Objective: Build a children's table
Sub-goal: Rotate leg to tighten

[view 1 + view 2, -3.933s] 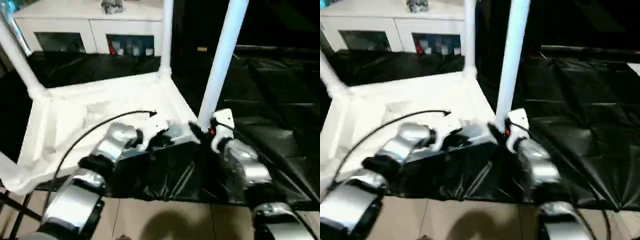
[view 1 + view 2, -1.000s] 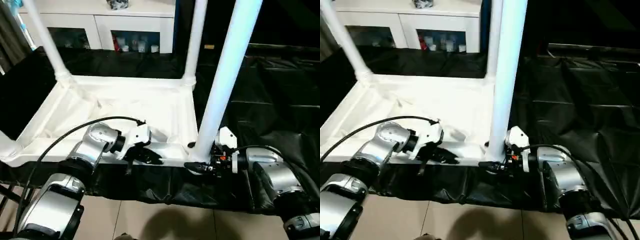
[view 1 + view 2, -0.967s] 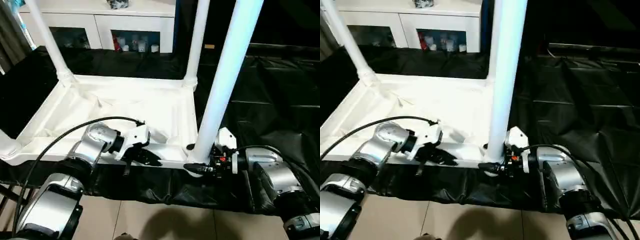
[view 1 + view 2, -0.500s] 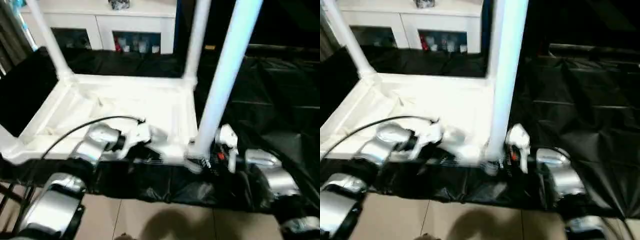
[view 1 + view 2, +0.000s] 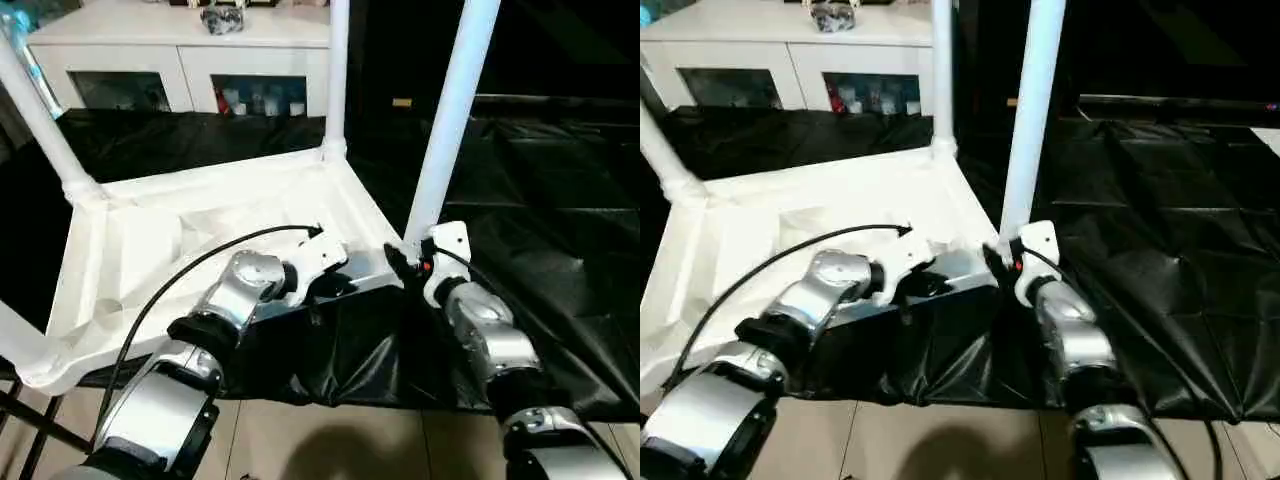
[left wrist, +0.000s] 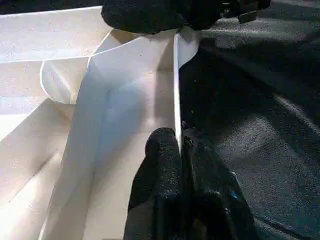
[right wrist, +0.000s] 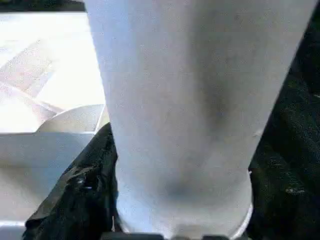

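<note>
Both wrists swung, left pincer (image 6: 180, 150) pinching tabletop rim (image 6: 176, 90), right pincer (image 5: 408, 262) clasping leg (image 5: 445, 120), no legible writing.

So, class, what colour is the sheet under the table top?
Black sheet, clearest in the left eye view.

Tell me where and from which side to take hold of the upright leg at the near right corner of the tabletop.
Grip the near right leg low down, just above its flared end at the corner socket, coming level from the robot's side. It stands upright, round and smooth, so jaws closing across it there should steady it best. The right gripper already sits at that spot.
</note>
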You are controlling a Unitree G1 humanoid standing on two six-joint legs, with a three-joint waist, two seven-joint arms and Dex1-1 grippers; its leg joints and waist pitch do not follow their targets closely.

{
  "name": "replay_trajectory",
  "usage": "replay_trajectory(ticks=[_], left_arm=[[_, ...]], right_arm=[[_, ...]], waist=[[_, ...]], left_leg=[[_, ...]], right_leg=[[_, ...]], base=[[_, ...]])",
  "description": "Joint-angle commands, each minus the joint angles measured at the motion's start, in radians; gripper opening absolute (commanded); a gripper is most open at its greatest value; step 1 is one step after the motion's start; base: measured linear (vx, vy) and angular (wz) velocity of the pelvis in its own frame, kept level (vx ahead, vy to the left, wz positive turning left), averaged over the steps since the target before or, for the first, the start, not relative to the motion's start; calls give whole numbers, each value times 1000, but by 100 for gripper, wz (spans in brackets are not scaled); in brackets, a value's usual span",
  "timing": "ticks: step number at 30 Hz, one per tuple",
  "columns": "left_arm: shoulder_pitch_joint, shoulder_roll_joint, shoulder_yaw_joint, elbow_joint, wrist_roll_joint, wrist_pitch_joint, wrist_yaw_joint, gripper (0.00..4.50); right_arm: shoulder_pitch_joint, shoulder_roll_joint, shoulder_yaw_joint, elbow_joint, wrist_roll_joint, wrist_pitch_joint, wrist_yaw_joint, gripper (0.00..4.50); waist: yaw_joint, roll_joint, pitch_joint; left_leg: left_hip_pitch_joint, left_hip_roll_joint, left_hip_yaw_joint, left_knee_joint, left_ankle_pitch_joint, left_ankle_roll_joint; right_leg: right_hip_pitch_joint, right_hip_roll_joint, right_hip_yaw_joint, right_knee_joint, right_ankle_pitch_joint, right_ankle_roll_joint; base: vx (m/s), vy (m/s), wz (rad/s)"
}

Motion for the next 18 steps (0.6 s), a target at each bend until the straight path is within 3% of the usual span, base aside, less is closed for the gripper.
replay_trajectory(ticks=[1,5,10,15,18], left_arm=[[3,-58,-41,3,3,-19,-17,0],[7,-11,-39,-8,-6,-56,-79,0],[30,79,-45,-39,-34,-132,-261,0],[39,135,-49,-39,-44,-188,-359,0],[44,165,-44,-45,-60,-203,-424,0]], right_arm=[[-10,59,46,27,3,2,52,348],[-8,25,52,-7,31,-16,174,389],[38,-93,129,-91,40,-28,467,400],[84,-183,164,-177,79,-16,687,400],[112,-244,192,-229,96,-6,813,385]], waist=[[-3,-11,-42],[0,-11,-47],[5,-12,-56],[16,-9,-61],[24,-11,-57]], left_leg=[[-1,57,-24,-79,-257,50],[-6,57,-23,-76,-231,75],[-17,58,-17,-62,-109,140],[-18,67,-16,-53,-76,180],[-18,67,-15,-54,-115,175]], right_leg=[[30,-89,62,-103,-352,-168],[37,-91,63,-95,-279,-187],[45,-85,58,-67,-45,-244],[41,-86,54,-53,39,-266],[38,-86,55,-59,-15,-263]], base=[[0,0,0],[0,0,0],[0,0,0],[0,0,0],[0,0,0]])
